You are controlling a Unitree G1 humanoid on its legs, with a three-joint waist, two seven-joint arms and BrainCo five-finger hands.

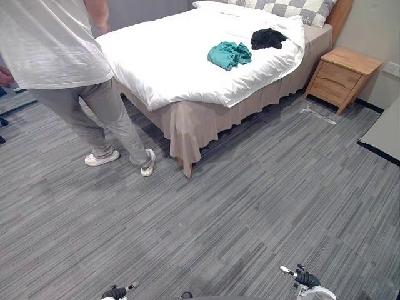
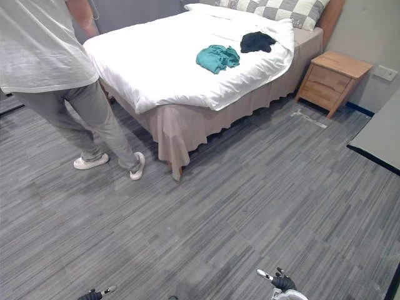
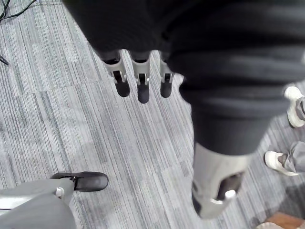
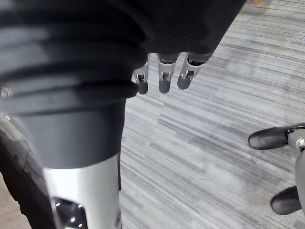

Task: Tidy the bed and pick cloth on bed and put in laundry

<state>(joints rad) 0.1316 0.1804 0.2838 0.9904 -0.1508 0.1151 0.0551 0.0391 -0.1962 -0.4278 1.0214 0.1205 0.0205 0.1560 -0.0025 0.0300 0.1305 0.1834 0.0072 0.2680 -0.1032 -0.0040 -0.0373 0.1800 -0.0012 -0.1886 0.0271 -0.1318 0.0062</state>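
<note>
With nothing yet picked up, a teal cloth (image 1: 229,55) and a black cloth (image 1: 267,39) lie on the far bed (image 1: 164,67), while the robot's left hand (image 3: 138,80) and right hand (image 4: 162,77) hang empty, fingers loosely straight, over the near floor (image 1: 250,206).

Grey striped carpet floor (image 3: 119,143): matt, rough short-pile textile, lying beyond the fingertips of the left hand (image 3: 139,71) and right hand (image 4: 162,76); the fingers are smooth silver with dark matt tips, under dark ribbed, rubbery-looking covers. White duvet (image 1: 181,56): soft matt cloth, creased, carrying a crumpled teal cloth (image 1: 229,54) and a crumpled black cloth (image 1: 267,39), both matt fabric, above a beige pleated cloth bed skirt (image 1: 187,125). Light-brown wooden nightstand (image 1: 342,72): smooth, low-sheen finish.
</note>
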